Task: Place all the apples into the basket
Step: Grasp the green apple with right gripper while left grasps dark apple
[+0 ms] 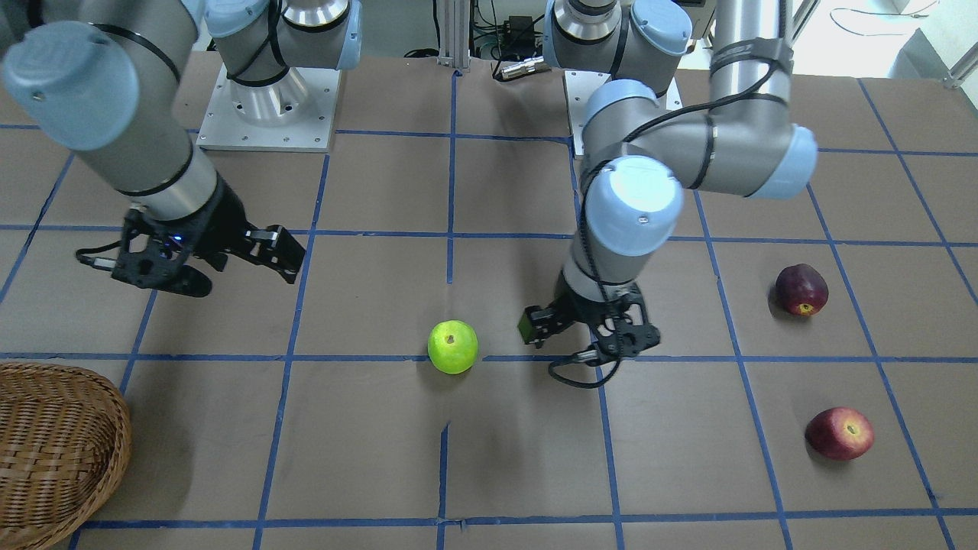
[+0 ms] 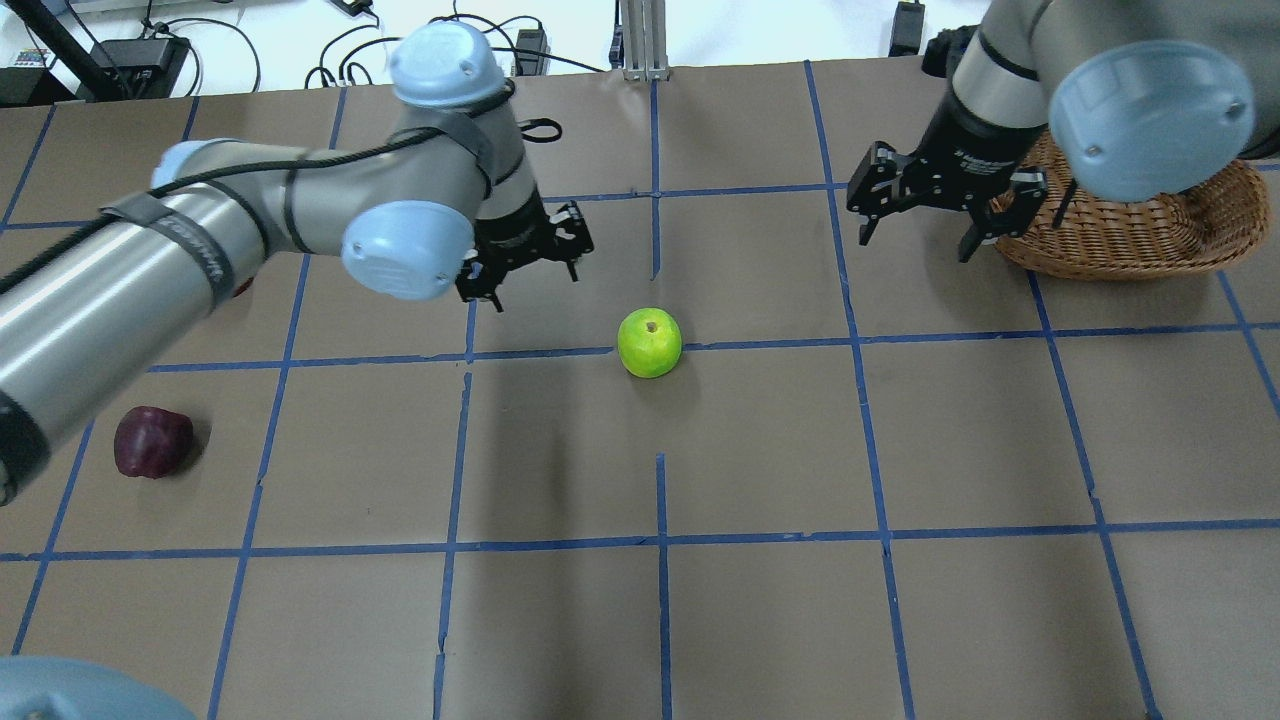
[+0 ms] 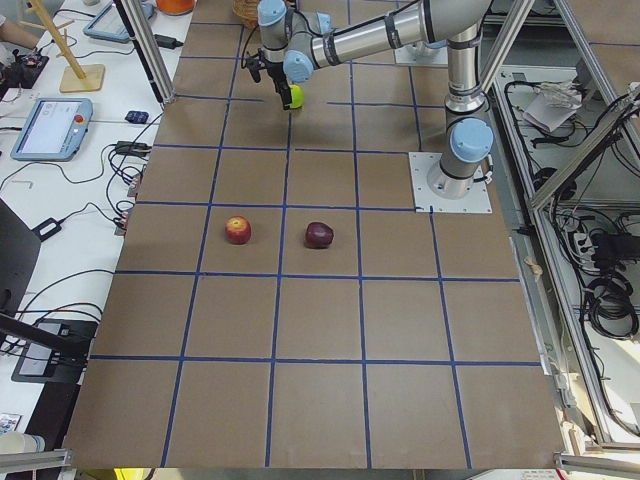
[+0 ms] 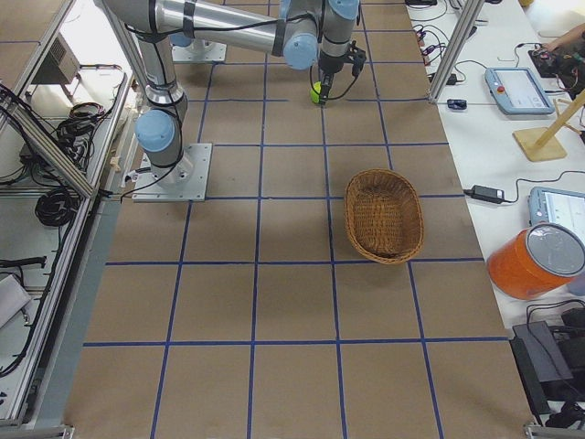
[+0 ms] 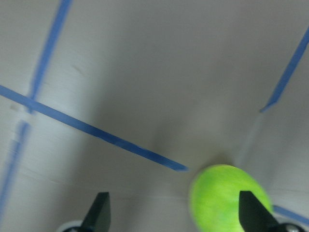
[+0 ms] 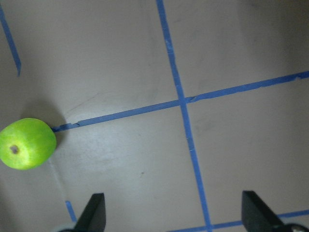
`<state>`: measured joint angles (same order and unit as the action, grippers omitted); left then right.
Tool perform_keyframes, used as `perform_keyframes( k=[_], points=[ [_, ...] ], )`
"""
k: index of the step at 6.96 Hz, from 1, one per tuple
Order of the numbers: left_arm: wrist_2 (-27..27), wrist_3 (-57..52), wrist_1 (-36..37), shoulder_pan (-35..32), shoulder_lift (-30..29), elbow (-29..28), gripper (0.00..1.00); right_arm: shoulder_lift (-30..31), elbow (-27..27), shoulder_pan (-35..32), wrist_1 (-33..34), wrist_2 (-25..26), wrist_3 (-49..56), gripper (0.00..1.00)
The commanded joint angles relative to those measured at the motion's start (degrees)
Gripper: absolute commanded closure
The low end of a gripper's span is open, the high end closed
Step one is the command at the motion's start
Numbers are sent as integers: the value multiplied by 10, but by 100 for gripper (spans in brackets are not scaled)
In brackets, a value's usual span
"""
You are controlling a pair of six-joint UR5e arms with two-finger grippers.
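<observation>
The lime green apple (image 1: 452, 347) lies mid-table on a blue tape line; it also shows in the overhead view (image 2: 650, 342). My left gripper (image 2: 535, 280) hovers open just beside it. In the left wrist view the green apple (image 5: 227, 200) sits low, close to the right fingertip (image 5: 251, 212). The maroon apple (image 1: 801, 289) and the red apple (image 1: 839, 433) lie far out on my left side. The wicker basket (image 2: 1130, 235) stands on my right. My right gripper (image 2: 915, 240) is open and empty, raised beside the basket's inner end.
Brown table cover with a blue tape grid. In the overhead view my left arm hides most of the red apple. The right wrist view shows the green apple (image 6: 26, 144) at its left edge. Tablets and an orange container (image 4: 535, 261) sit beyond the table's edge.
</observation>
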<state>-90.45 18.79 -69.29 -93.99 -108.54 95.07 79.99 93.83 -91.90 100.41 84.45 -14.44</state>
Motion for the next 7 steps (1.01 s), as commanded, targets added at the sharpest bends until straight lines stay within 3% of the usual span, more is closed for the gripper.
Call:
perform_keyframes(
  k=[1,2,4,5,6,7],
  points=[
    [-101,-349,9,125,42,55,6,-80,7,-109,115,-2,-117,0],
    [-100,-432,22,184,53,77,6,-110,8,-134,160,-7,-150,0],
    [-95,-680,58,328,64,115,6,-154,0,-166,170,-8,-186,0],
    [-75,-757,66,392,63,135,6,-157,0,-166,171,-37,-187,0],
    [-64,-808,83,445,56,160,5,-161,0,-166,171,-39,-185,0],
    [-64,-806,94,456,39,177,4,-170,0,-166,171,-48,-185,0]
  ],
)
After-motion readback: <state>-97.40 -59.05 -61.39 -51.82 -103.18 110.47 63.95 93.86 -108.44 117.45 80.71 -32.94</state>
